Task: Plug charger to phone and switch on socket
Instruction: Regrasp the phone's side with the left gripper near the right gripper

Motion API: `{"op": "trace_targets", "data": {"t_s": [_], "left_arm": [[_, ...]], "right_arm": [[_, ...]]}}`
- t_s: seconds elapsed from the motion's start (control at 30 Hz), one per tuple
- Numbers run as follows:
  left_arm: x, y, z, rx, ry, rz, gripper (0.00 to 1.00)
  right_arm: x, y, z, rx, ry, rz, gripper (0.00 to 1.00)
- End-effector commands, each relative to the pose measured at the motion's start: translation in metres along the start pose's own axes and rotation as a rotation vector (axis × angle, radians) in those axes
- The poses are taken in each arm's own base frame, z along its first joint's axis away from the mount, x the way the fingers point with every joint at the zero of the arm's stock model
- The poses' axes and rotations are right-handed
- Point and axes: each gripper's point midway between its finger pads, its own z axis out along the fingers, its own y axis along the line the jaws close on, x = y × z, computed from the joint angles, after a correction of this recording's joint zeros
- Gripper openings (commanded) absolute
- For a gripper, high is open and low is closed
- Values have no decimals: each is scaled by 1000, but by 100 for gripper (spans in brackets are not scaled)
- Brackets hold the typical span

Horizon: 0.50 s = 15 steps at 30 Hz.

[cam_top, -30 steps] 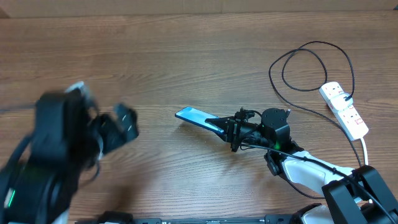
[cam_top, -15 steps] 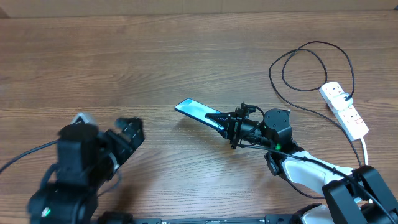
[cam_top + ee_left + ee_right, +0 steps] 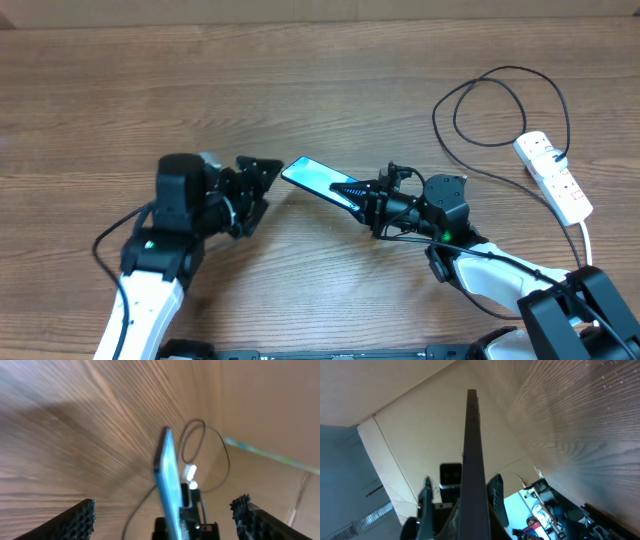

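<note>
The phone, light blue screen, is held off the table at a tilt by my right gripper, which is shut on its right end. In the right wrist view I see its dark edge running up between the fingers. My left gripper is open and empty, right at the phone's free left end. The left wrist view shows the phone edge-on between the spread fingers. The black charger cable loops at the far right, running to the white socket. Its plug tip is not visible.
The socket's thick white cord runs down the right edge toward the right arm's base. The cable loop also shows in the left wrist view. Bare wooden table lies at the back and left.
My left arm has swung from the far left across to the phone's left end, gripper open. My right gripper keeps hold of the phone and has barely moved.
</note>
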Motion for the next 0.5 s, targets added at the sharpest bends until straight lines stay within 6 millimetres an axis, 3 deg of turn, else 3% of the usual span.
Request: {"op": "trace_targets", "data": {"t_s": [0.0,0.17,0.27,0.47], "left_arm": [[18,-3,18,9,108,-43,81],[30,-6,45,10,160,-32,80],[34,-1,51,-13,177,-51,67],[35,-1,52,-12,185,-57,53]], "right_arm": [[11,2,4,-5,29,19,4],[20,-3,17,-11,-4,10,4],[21,-4,21,-22,-32,6,4],[20,-3,24,-34,-63,3,4]]}}
